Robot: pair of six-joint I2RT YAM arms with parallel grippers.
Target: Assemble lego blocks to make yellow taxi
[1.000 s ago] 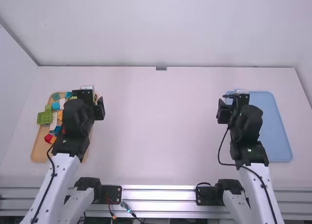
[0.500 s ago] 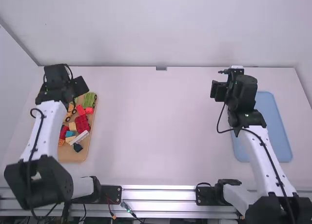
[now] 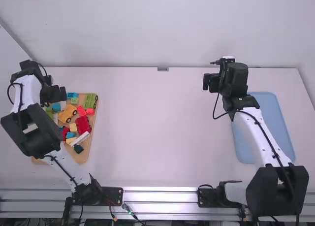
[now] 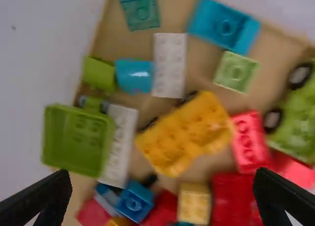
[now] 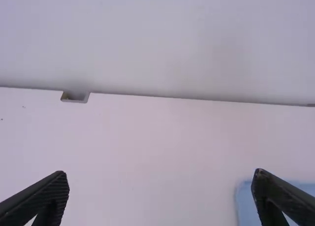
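The taxi looks barely begun, if at all. The yellow car base (image 3: 67, 113) sits on its wheels among loose blocks in the wooden tray (image 3: 82, 156), at the left of the high view. Nearby, the left end effector (image 4: 162, 179) has its fingers apart, holding nothing. The right end effector (image 5: 160, 179) is also spread and unladen, upper right. Picking parts, carrying and stacking all seem left to do.

A pale far wall (image 3: 197, 29) rises at twelve o'clock beyond the white tabletop (image 3: 162, 137), a side wall (image 3: 10, 58) at ten, metal rails (image 3: 160, 196) at six, under soft light.
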